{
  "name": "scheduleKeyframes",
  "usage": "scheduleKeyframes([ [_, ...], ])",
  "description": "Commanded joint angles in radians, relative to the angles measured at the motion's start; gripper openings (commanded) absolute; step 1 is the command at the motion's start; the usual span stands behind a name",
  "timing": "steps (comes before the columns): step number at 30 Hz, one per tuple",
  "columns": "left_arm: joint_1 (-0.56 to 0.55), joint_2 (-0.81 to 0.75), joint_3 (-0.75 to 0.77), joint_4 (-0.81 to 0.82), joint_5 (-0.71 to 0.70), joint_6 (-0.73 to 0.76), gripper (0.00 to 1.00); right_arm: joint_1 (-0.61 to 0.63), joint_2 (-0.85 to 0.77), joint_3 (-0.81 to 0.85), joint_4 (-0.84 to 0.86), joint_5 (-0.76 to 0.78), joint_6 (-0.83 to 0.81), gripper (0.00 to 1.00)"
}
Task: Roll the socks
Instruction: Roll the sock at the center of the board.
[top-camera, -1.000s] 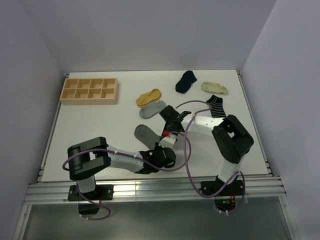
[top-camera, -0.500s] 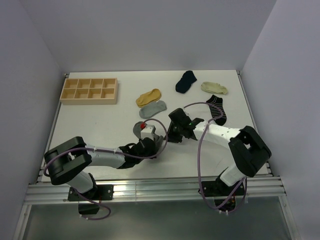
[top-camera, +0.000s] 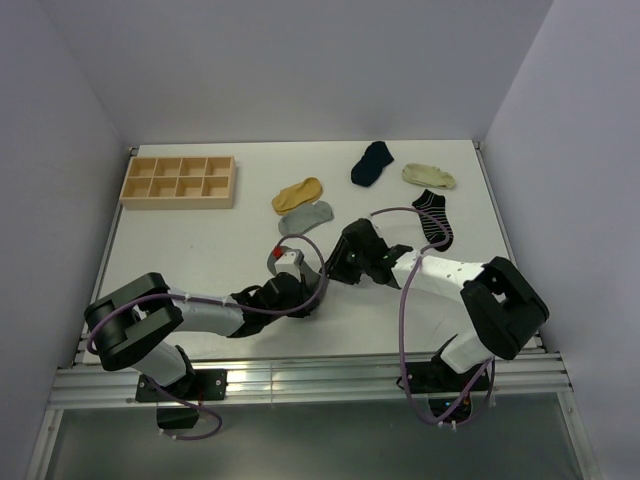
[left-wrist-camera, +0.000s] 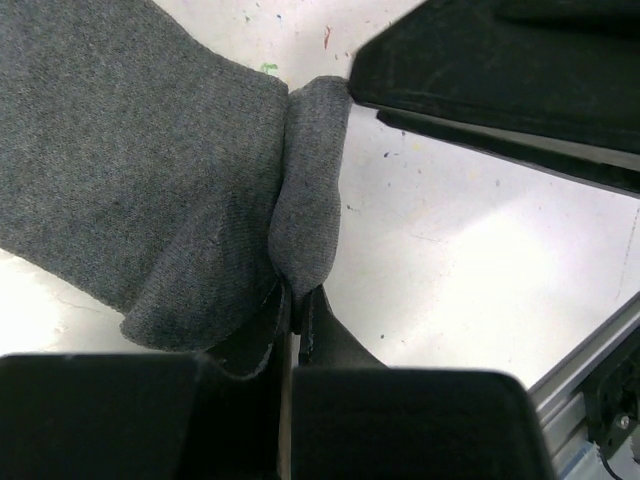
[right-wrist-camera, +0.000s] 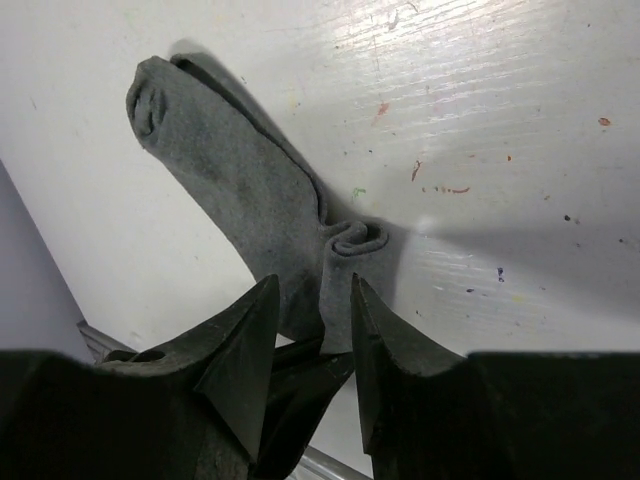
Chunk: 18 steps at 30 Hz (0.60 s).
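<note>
We see the left gripper (left-wrist-camera: 292, 310) closed almost completely, its dark fingers (left-wrist-camera: 335, 345) pinching a bunched fold at one end of the dark grey sock (left-wrist-camera: 140, 170). The rest of that sock spreads flat on the white table (top-camera: 200, 250), away from the pads. The right gripper (right-wrist-camera: 312, 300) has its fingers (right-wrist-camera: 240, 350) narrowly parted, with the sock's curled end lying beyond the fingertips. They do not grip it. The left wrist view shows the pinch up close, with a right finger touching the far tip of the fold. The right wrist view alone shows the sock's whole length running off to its toe. From above, the two grippers meet over this sock and hide most of it. Further back lie the light grey sock (top-camera: 304, 217) and the mustard-yellow sock (top-camera: 297, 193), just beside each other.
</note>
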Motion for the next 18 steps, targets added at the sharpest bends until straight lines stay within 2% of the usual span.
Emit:
scheduleKeyframes([
  [1,0.004,0.002,-0.014,-0.006,0.047,-0.014,0.0,-0.005,0.023,-0.009,0.062,-0.011,0.024,0.43],
  [8,0.008,0.009,-0.013,0.003,0.059,-0.017,0.01,-0.003,0.065,0.025,-0.052,0.032,0.033,0.45],
  [18,0.022,0.028,-0.008,0.02,0.085,-0.019,0.01,-0.003,0.128,0.029,-0.004,-0.009,0.025,0.45],
])
